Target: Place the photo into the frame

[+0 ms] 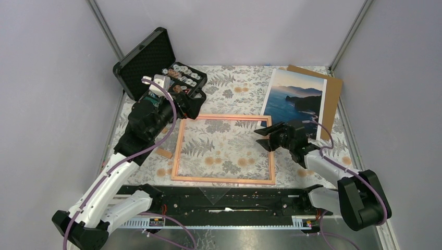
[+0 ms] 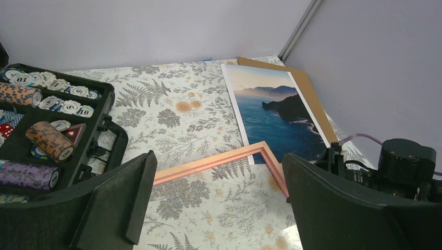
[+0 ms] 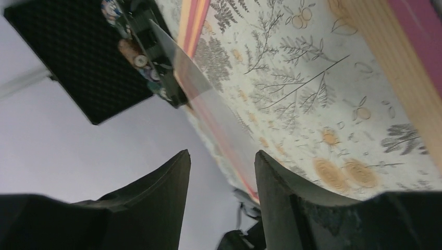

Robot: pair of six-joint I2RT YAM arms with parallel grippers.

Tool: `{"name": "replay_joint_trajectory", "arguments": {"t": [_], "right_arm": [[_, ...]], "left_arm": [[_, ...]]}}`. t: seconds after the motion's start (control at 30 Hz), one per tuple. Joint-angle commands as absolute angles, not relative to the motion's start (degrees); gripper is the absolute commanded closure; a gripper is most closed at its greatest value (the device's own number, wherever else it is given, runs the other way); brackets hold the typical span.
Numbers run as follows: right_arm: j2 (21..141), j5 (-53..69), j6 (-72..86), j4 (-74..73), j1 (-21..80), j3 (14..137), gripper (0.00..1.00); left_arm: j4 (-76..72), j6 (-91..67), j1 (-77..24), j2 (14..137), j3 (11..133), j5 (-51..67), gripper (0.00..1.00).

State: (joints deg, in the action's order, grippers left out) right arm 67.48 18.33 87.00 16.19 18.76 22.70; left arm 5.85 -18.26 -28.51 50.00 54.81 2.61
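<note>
While the photo [image 1: 294, 99] waits on a brown board [image 1: 333, 91] at two o'clock of the frame [image 1: 224, 178], the right gripper [image 1: 265, 139] hovers half-open and empty by its three-o'clock rail, seemingly to steady it, and the left gripper [image 2: 218, 172] gapes empty at ten o'clock.

The frame [image 1: 224, 179] had a smooth, satin wooden border and a clear, glossy pane [image 3: 193, 78]. The photo [image 1: 294, 99] was smooth paper with a slight sheen, and the backing board [image 1: 333, 86] under it was matt brown card. A matt floral-printed covering lay over the worktop [image 1: 234, 86]. The far-left case [image 1: 148, 57] was black plastic lined with textured foam. The left fingers [image 2: 120, 203] were matt black plastic.
</note>
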Motion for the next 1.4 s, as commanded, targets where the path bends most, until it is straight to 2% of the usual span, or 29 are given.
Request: {"name": "replay_joint_trajectory", "arguments": {"t": [0.0,0.07,0.13,0.2,0.27,0.37,0.43,0.5,0.6,0.73,0.97,1.13,1.37], "right_arm": [[67.12,17.24,72.83,8.41,17.38,28.76,0.43],[69.52,20.29,61.65,4.25,16.33,32.00,0.35],[73.31,19.50,48.14,-9.55,14.52,38.38,0.27],[75.04,15.84,37.03,-22.88,11.14,44.78,0.28],[72.49,15.89,31.08,-26.30,10.62,46.99,0.23],[74.38,28.38,29.94,-32.36,13.34,50.45,0.20],[75.00,32.07,35.11,-30.96,23.27,49.70,0.09],[73.48,30.21,43.91,-24.56,33.32,46.86,0.06],[72.51,28.90,59.07,-11.22,42.14,39.83,0.11],[66.60,18.19,71.57,-3.89,45.07,32.20,0.16],[55.18,2.91,70.60,-22.70,44.35,31.50,0.21],[50.80,2.83,74.03,-25.22,42.69,26.74,0.27],[53.52,9.40,75.58,-11.57,36.80,17.16,0.35]], "left_arm": [[2.45,-18.11,-28.21,50.16,54.84,3.08,0.01],[2.44,-18.11,-28.21,50.41,54.76,3.08,0.01],[2.54,-18.23,-28.21,50.85,54.83,3.43,0.01],[2.55,-18.49,-28.21,51.27,54.93,4.14,0.01],[2.55,-18.78,-28.22,51.38,55.00,4.63,0.01],[2.49,-19.26,-28.21,51.55,55.23,5.31,0.01],[2.55,-19.56,-28.14,51.58,55.28,5.89,0.01],[2.55,-19.81,-28.13,51.74,55.28,6.14,0.01],[2.49,-19.91,-28.10,51.99,55.26,6.18,0.01],[2.64,-19.96,-28.10,52.12,55.19,5.89,0.01],[2.85,-20.12,-28.12,52.69,55.28,6.25,0.01],[2.81,-20.30,-28.12,52.43,55.28,6.24,0.01],[2.81,-20.22,-28.12,52.79,55.20,6.07,0.01]]}}
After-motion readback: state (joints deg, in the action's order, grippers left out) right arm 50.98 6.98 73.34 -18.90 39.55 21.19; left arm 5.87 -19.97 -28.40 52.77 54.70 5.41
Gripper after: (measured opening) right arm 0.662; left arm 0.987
